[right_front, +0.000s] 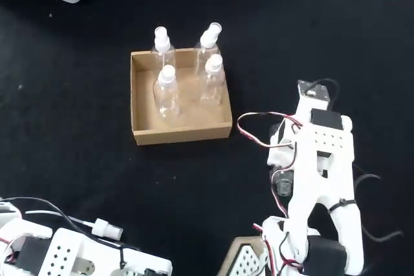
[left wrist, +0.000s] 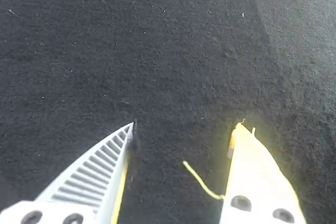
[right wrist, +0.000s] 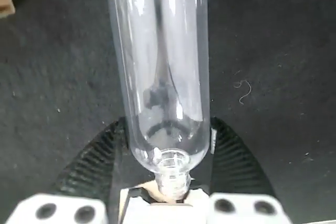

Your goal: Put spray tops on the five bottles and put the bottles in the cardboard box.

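Overhead, a black cloth table point(right_front: 77, 127) is seen, with a white arm point(right_front: 320, 172) folded over its near right part and a second arm point(right_front: 65, 256) lying at the near left corner. The cardboard box point(right_front: 145, 117) is set open near the middle of the cloth, well apart from both arms. Four capped bottles point(right_front: 167, 92) are stood in its far half, two by the back wall and two just in front of them, each fitted with a white top. A fifth bottle point(right wrist: 160, 66), clear and with its neck bare, is clamped near the shoulder between the dark jaws of the right gripper point(right wrist: 168, 123), its neck pointed back at the wrist. The left gripper point(left wrist: 185, 125) is spread wide over bare cloth, with nothing between its jaws. One loose spray top point(right_front: 107, 229) is laid on the cloth just beside the second arm.
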You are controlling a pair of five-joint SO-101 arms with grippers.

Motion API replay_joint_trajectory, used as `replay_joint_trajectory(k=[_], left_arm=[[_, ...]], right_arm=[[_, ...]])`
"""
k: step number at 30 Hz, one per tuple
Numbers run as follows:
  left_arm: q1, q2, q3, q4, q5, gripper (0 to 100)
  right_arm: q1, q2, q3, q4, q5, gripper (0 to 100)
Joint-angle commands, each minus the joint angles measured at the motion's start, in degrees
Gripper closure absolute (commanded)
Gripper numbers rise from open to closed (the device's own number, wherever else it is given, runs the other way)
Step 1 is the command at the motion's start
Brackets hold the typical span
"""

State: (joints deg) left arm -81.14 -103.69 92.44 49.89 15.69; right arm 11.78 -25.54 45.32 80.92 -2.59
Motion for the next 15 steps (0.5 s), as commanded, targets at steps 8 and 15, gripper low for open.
replay_joint_trajectory(k=[8,15], left_arm=[[0.1,-0.8,-1.0,-1.3,0.1,73],[0.1,-0.8,-1.0,-1.3,0.1,73]], right_arm=[[-6.8,-2.5,3.5,-8.4,-16.4,89.2],[-12.0,-2.6,6.7,-12.6,-26.2,89.2]])
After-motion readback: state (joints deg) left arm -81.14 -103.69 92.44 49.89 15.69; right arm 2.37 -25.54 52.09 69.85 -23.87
